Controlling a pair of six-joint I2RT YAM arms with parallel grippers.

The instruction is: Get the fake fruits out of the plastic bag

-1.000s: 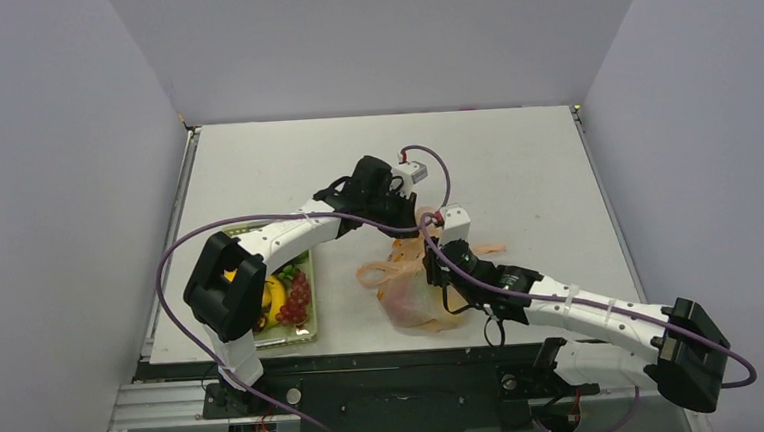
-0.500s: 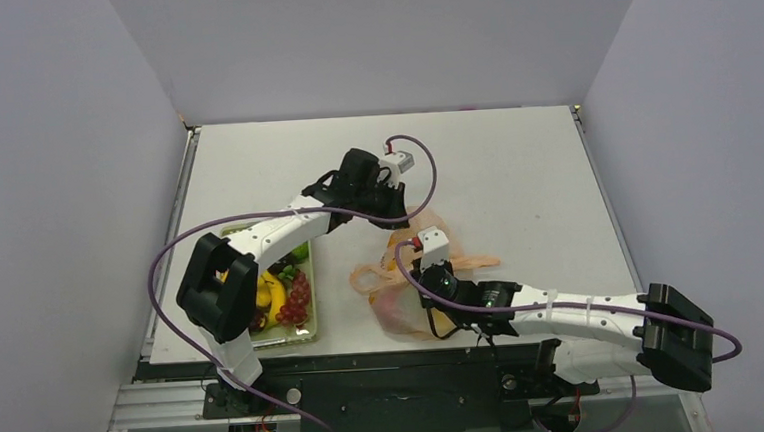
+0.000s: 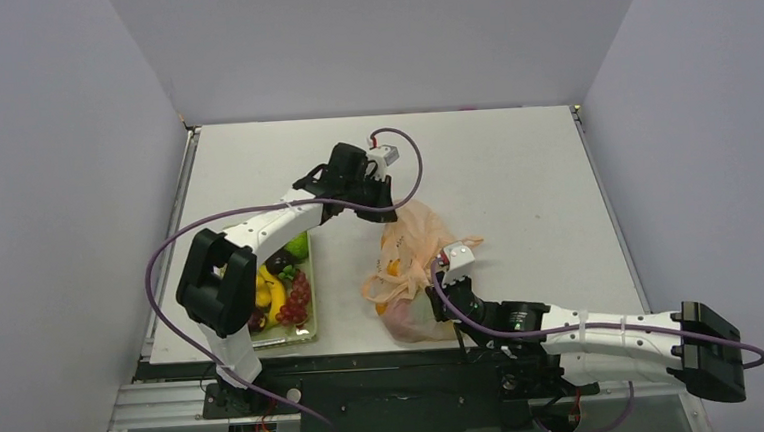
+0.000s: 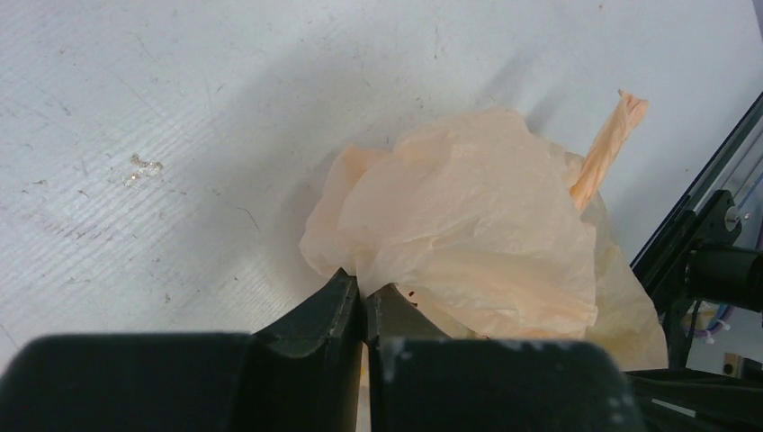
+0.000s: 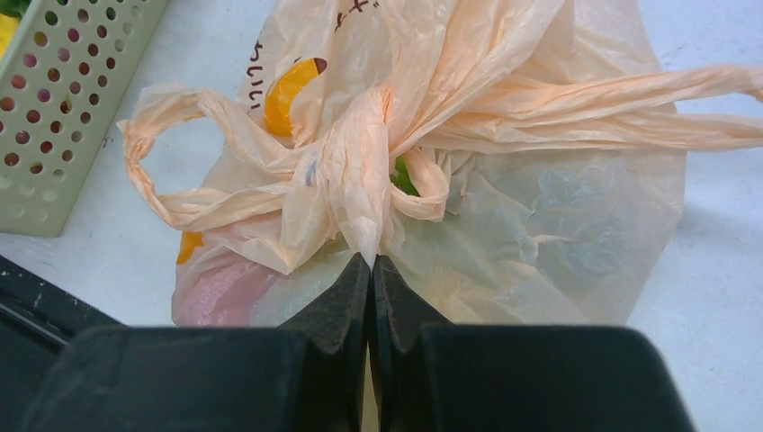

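The plastic bag lies on the worktop near its front edge, just right of the green basket, and is drawn out between two grips. Some fake fruits are inside it: a green one peeps out at the gathered mouth and a pinkish shape shows through the film at the near corner. Others already lie in the basket. The right tool is closed tight on a bunch of film at the mouth, beside the loop handles, probably to anchor that end. The left tool is likewise clamped on the far end of the bag, which rises toward it in a crumpled peak. Judging by this, the far end is held up to tip the contents toward the mouth, though a mouth pinched this narrow may block them.
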